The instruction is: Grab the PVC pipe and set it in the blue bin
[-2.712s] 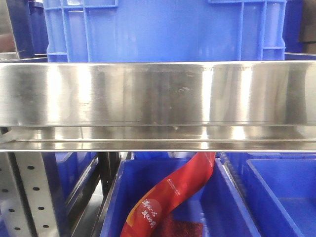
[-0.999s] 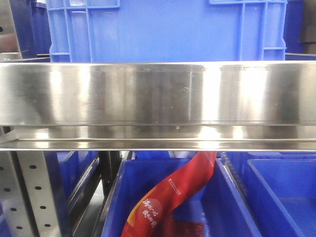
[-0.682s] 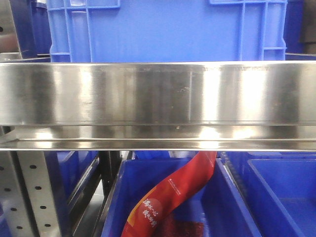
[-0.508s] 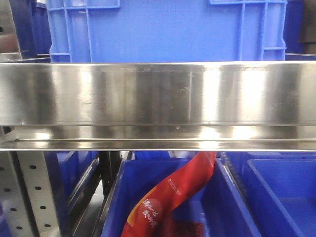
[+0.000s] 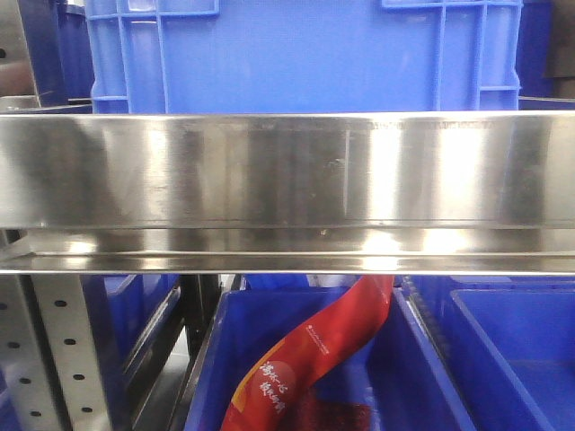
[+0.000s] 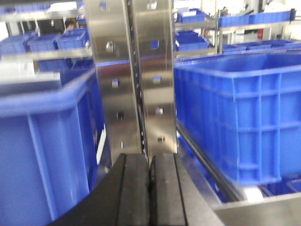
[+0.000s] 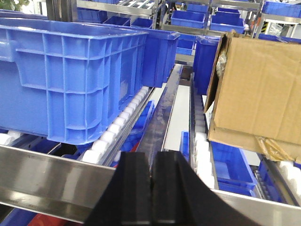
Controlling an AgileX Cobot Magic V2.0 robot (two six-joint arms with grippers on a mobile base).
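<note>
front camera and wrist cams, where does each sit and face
Front view: level with the stainless steel shelf rail, blue plastic crate above, red printed packet below; no robot parts.
Left wrist view: behind the shut left end effector, facing a perforated steel post.
Right wrist view: behind the shut right end effector, looking along the shelf at a brown cardboard box.
Shared: front and right wrist likely both show rail and crate.

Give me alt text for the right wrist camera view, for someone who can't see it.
The right pincer, shut and empty, points at a shelf rack. A large blue bin sits on white rollers at picture left, a cardboard box at picture right. No pipe shows.
</note>
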